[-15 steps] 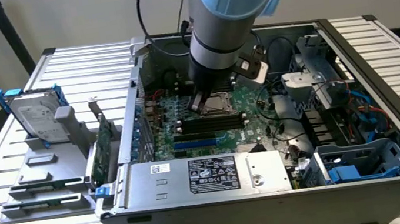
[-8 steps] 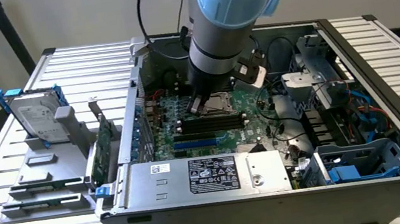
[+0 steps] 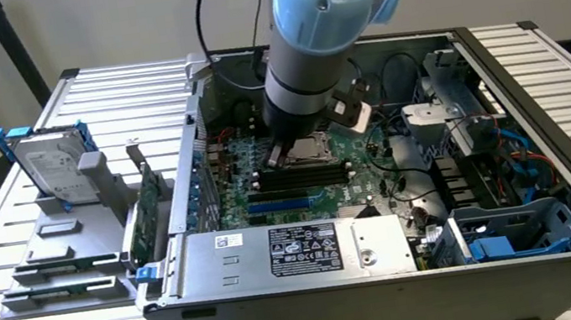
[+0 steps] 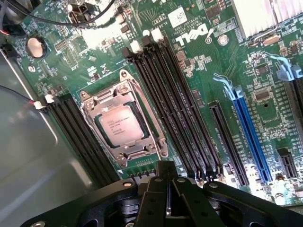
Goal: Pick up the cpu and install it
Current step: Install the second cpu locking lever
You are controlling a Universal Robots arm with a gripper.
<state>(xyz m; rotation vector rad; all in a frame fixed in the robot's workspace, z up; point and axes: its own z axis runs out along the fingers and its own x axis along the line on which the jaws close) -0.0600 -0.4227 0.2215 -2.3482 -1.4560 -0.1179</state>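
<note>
The cpu [image 4: 120, 125], a small square chip with a shiny silver top, lies flat inside the metal frame of its socket [image 4: 124, 85] on the green motherboard [image 4: 199, 61]. My gripper [image 4: 166, 191] hovers just above the board beside the socket, its black fingers pressed together with nothing between them. In the exterior view the arm reaches down into the open computer case, and my gripper [image 3: 286, 150] hangs right next to the cpu [image 3: 313, 150].
Black memory slots [image 4: 175, 109] run on both sides of the socket, with a blue slot [image 4: 248, 137] beyond. A silver hard drive with blue rails [image 3: 54, 165] and green cards [image 3: 151, 206] stand outside the case. The power supply [image 3: 299, 247] and cables [image 3: 511, 152] crowd the case.
</note>
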